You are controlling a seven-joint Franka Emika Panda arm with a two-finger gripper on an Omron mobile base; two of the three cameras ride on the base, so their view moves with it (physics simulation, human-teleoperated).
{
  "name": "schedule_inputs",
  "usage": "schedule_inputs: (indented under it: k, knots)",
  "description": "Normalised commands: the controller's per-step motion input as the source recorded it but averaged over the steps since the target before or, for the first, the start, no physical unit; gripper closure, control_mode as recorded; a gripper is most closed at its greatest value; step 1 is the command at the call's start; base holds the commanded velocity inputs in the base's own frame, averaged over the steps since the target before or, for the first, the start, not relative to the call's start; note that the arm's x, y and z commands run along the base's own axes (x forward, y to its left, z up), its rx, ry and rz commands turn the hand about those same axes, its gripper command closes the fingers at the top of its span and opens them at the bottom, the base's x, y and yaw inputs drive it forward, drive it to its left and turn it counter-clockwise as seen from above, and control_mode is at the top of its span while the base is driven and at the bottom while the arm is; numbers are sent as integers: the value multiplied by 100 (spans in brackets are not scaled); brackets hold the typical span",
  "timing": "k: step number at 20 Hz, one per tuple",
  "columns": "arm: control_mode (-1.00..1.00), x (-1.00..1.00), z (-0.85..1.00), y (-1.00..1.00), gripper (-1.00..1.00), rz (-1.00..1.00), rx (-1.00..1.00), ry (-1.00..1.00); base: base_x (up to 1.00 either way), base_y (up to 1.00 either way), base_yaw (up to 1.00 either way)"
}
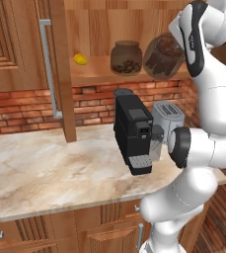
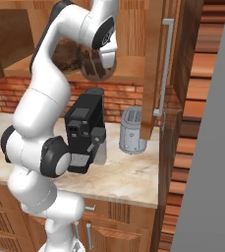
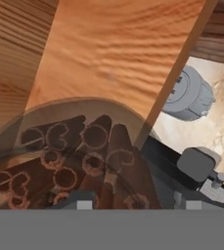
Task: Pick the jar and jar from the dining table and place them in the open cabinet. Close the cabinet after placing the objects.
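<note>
I count two jars in the open cabinet (image 1: 55, 74): the bean jar (image 1: 126, 58) stands upright on the shelf board, and the stick jar (image 1: 163, 55) sits just beside it, tilted, with my arm directly alongside. From the hand view I look down into the stick jar, its brown rolled sticks close under the gripper (image 3: 138, 202). The finger tips are set either side of the jar, but I cannot tell whether they grip the glass or stand just clear of it; I judge this to be the moment of setting the second jar down or letting it go, which would explain the tilt. One small yellow item (image 1: 80, 59) lies further left on the same shelf, well apart from the jars. Below, on the marbled counter (image 1: 45, 168), I count one black coffee machine (image 1: 132, 132) and one grey toaster (image 2: 131, 130), both under the shelf and clear of the door swing as far as I can judge. One cabinet door with a silver bar handle (image 1: 47, 64) stands open at left; closing remains outstanding.
</note>
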Motion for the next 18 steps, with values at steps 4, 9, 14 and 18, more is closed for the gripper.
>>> schedule_inputs:
  k: [4,9,14,18]
  knots:
    - [-100,74,-47,-4,100,-2,0,0,0,0,0]
    - [-100,37,-33,0,-100,0,0,-10,0,0,0]
    - [-100,20,-34,-2,-100,-1,0,-19,0,0,0]
    - [-100,11,-34,-4,-100,-2,0,-21,0,0,0]
